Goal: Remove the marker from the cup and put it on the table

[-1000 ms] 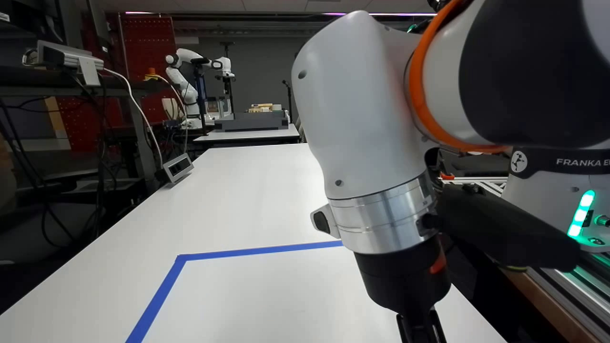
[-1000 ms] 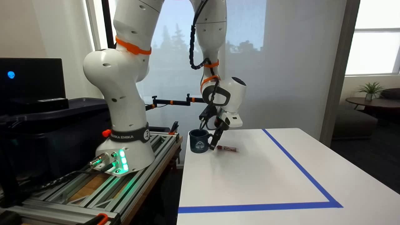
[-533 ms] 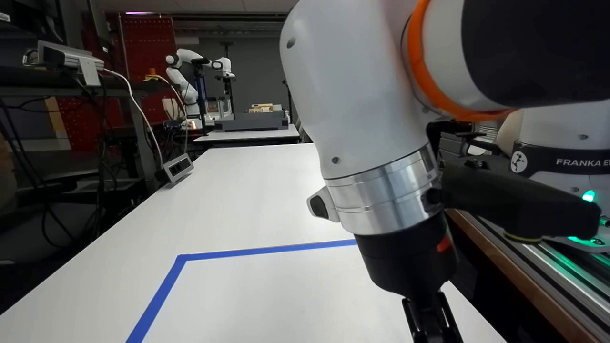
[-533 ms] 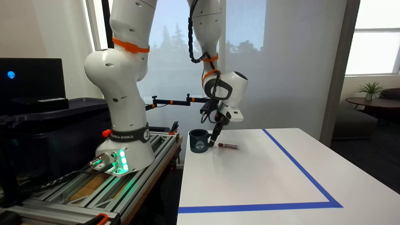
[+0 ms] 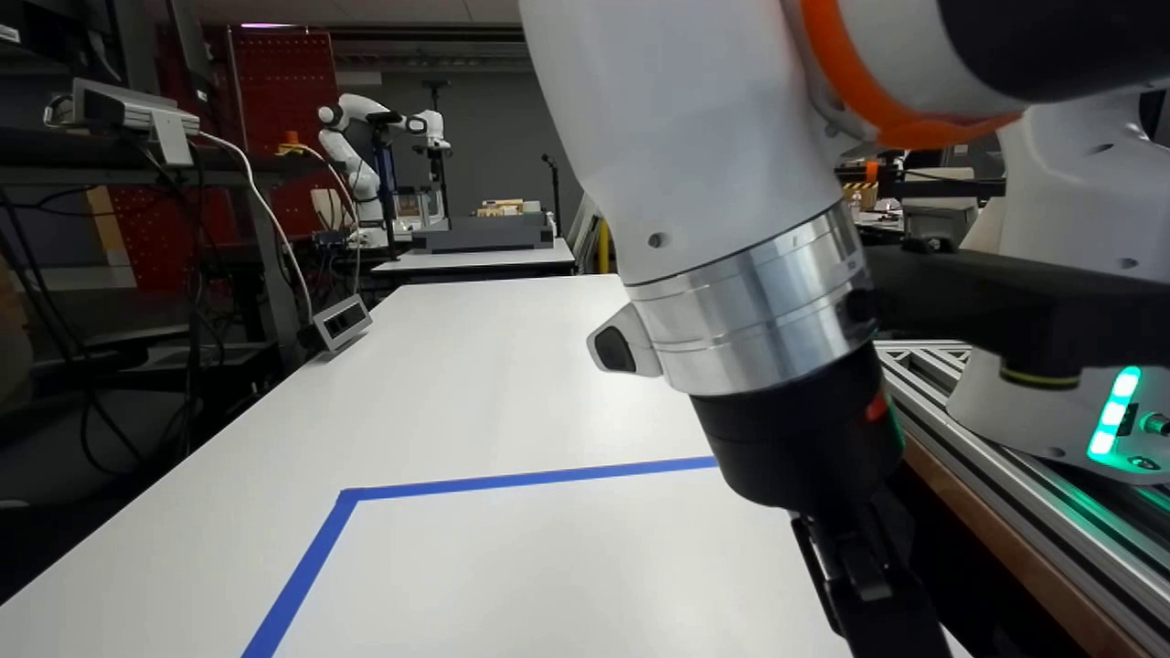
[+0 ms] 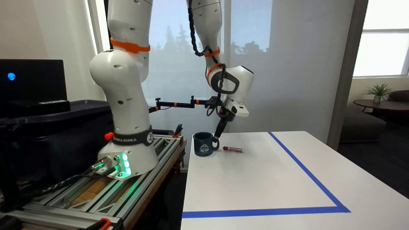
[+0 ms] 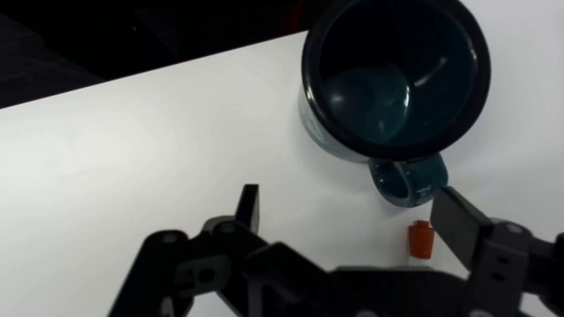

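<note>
The dark teal cup (image 6: pixel 203 144) stands upright near the table's edge; its inside shows empty in the wrist view (image 7: pixel 445 101). The marker (image 6: pixel 234 149), with a red cap, lies on the white table (image 6: pixel 268 172) beside the cup's handle. In the wrist view the marker's cap (image 7: pixel 421 242) shows and its body is hidden behind my gripper. My gripper (image 7: pixel 347 189) is open and empty, with its fingers wide apart. In an exterior view it (image 6: pixel 216 139) is tilted, above the table behind the cup's handle. Cup and marker are out of the exterior view with the gripper (image 5: pixel 882 594) close up.
Blue tape (image 6: pixel 265 211) marks a corner on the table. The table's edge by the robot base (image 6: pixel 127 159) is close to the cup. A grey device (image 5: pixel 341 322) stands at the table's far side edge.
My gripper has risen from the table beside the marker's cap to above the height of the cup's handle. The marker has shifted slightly and lies free. The cup has not moved.
</note>
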`<state>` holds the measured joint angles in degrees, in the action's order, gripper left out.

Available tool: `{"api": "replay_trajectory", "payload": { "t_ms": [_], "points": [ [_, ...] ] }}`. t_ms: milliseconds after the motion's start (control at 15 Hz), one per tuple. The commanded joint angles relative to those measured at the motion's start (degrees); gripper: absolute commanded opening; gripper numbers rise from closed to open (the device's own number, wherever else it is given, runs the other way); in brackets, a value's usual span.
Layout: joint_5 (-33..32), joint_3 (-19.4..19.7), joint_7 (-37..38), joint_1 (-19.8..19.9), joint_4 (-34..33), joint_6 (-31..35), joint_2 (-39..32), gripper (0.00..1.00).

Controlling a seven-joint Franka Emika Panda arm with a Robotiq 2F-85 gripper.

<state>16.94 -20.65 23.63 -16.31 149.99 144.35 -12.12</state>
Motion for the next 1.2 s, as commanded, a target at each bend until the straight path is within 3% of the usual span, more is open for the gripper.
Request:
{"api": "replay_trajectory", "payload": {
  "t_ms": [0,267,333,1133],
  "points": [
    [-5.2,2.2,4.1,-2.8,1.1,-5.4,4.7,1.00],
    [-12.5,4.0,12.8,-4.5,1.7,-8.1,6.2,1.00],
    [-9.1,3.4,8.0,-3.3,0.2,-6.7,3.4,1.00],
    [-10.9,3.8,11.0,-3.7,0.6,-7.0,4.0,1.00]
  ]
}}
